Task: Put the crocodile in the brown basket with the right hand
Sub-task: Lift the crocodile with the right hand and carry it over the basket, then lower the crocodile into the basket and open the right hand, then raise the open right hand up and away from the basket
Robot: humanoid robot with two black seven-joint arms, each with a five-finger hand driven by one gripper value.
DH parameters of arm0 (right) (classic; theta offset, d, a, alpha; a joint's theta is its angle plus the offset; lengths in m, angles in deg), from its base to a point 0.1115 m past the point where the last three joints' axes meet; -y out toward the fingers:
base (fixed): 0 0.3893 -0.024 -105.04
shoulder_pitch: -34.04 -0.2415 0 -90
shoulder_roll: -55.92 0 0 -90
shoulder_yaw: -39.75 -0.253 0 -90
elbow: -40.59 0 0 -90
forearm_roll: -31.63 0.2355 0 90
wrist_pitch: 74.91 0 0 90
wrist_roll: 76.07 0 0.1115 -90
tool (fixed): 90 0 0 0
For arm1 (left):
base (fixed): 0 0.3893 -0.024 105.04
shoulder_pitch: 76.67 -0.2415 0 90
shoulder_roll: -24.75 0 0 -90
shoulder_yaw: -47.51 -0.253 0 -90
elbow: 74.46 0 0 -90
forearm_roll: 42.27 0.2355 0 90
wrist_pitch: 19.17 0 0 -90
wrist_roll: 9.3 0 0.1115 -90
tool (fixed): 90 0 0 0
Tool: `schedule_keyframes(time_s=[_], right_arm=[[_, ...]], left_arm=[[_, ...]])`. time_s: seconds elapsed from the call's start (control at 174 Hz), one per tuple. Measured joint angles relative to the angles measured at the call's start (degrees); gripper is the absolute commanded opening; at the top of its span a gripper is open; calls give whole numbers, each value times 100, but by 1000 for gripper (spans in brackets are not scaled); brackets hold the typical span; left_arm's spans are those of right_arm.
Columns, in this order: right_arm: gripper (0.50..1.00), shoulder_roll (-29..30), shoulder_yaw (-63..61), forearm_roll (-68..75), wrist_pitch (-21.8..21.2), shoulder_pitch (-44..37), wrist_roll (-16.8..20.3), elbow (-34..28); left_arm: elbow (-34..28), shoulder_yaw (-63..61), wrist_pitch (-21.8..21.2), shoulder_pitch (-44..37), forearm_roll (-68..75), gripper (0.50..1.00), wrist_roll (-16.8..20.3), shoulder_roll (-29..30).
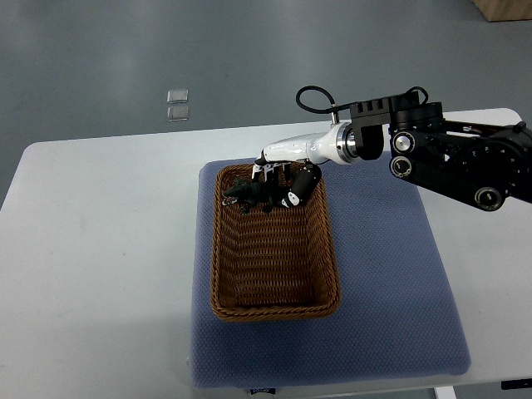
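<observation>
Fingers [293,196] of the robot's white and black right hand [291,162] are curled down and pinching the small dark toy crocodile [248,193], with the black tips wrapped over its back. The crocodile is at the far end of the brown woven basket [213,274], just inside the far rim. I cannot tell if it touches the bottom or hangs a little above it. The basket sits on a soft blue cloth mat [382,291], and the mat lies on a flat white table [100,249]. The job looks almost done, but a few things could go wrong. The toy is very close to the far wall (most of the basket nearer the robot is bare), so if the fingers let go while it leans on the rim, it could tip out onto the mat. The fingertips are down by the woven wall, so one could catch there and drag the light basket along when the hand goes up. The toy could also stick between the fingers and ride up again if they open only a little.
</observation>
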Motion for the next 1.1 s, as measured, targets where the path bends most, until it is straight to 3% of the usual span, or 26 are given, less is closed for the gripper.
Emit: schedule_keyframes(time_s=[0.425, 0.638, 0.793, 1.098], right_arm=[[607, 308, 94, -192, 61, 407, 7, 139], [699, 313, 137, -211, 69, 449, 7, 203], [825, 315, 139, -211, 70, 499, 3, 267], [903, 222, 89, -210, 53, 542, -1, 276]], left_arm=[[-7, 6, -2, 0, -5, 1000, 0, 0], [-8, 9, -6, 0, -5, 1000, 0, 0], [-2, 9, -6, 0, -5, 1000, 0, 0], [-8, 2, -9, 0, -5, 1000, 2, 0]])
